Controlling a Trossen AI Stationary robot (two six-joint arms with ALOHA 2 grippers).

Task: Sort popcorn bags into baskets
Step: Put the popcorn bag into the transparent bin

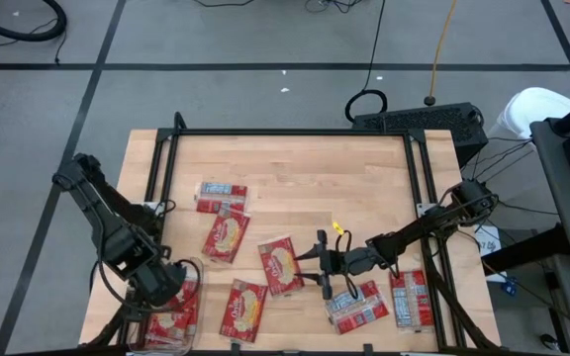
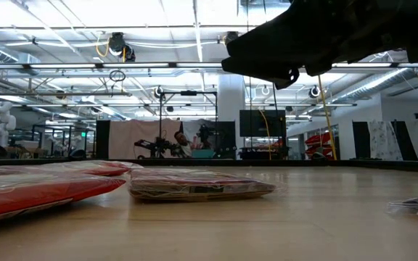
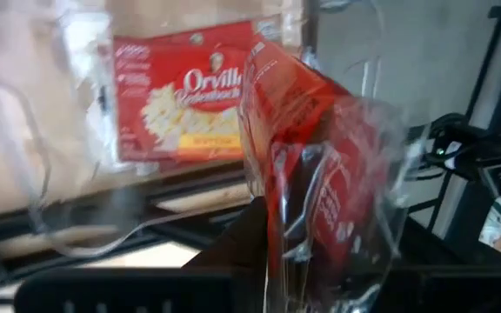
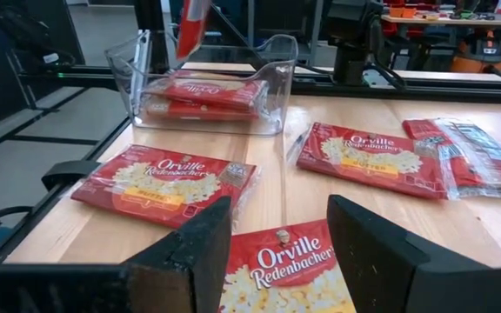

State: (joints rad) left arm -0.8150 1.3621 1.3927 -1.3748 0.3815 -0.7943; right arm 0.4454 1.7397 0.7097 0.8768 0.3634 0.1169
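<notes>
Right wrist view: the right gripper's (image 4: 277, 252) jaws were held wide apart, empty, well above a popcorn bag (image 4: 290, 278) on the tabletop (image 4: 337, 204). Across it, the left gripper (image 1: 161, 282) was poised above the clear basket (image 4: 272, 83), a red packet (image 3: 320, 183) pinched upright in its jaws; other bags were scattered around.

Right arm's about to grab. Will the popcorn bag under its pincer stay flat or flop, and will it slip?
Popcorn bag under the right pincer looks flat and thin, so probably light. Its glossy wrap may slip. The bag at the left pincer sags, so expect bending.
</notes>
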